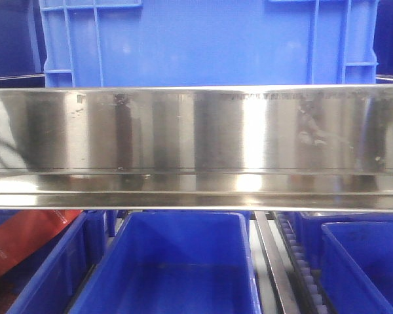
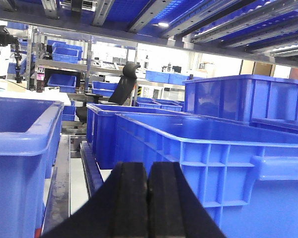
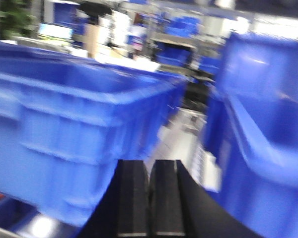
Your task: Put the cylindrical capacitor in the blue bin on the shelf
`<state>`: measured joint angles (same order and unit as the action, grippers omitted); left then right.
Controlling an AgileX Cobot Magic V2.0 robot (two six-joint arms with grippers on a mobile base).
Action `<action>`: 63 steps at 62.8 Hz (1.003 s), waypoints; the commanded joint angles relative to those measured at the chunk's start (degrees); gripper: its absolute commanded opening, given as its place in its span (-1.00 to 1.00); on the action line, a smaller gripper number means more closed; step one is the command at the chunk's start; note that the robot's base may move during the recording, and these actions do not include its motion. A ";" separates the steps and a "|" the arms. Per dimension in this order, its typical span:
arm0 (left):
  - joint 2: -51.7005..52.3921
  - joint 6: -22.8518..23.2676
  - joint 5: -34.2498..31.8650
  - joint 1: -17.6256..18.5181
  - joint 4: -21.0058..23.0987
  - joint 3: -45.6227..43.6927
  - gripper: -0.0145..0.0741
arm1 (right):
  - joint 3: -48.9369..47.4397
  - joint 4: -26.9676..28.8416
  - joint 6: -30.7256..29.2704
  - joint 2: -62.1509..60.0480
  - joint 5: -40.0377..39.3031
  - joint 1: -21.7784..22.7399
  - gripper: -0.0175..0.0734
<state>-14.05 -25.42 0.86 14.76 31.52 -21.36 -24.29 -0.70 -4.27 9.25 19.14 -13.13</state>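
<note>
Capacitor, the small cylindrical part named in the task, cannot be made out in any of the three views, so neither its place nor the direction of its long axis can be told. Between the black fingers of the left gripper (image 2: 148, 198) only a thin dark seam shows, the pads pressed flat together with nothing visible between them. The right gripper (image 3: 150, 198) looks the same, its two black pads shut against each other, though that view is smeared with blur and fine detail is lost.

From the front view, the shiny stainless steel shelf rail (image 1: 196, 131) spans the whole width and hides whatever lies directly behind it. Above it stands a large blue plastic crate (image 1: 209, 42), cut off at the top. Below the rail sits an open blue plastic bin (image 1: 177, 261), its interior bare as far as the frame shows, with more blue bins to either side and a slim roller track (image 1: 295, 261) running between two of them. A red object (image 1: 26, 242) at lower left is cropped and unclear.

Both wrist cameras look level along the shelf tier, each gripper pointing forward between neighbouring blue bins
</note>
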 commanded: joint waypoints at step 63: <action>0.25 0.29 -0.86 -0.17 0.35 0.13 -0.92 | 24.29 2.28 5.85 -9.25 -17.01 11.52 -0.98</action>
<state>-14.05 -25.42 0.77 14.76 31.52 -21.36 0.00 1.43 1.13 0.23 3.22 -1.85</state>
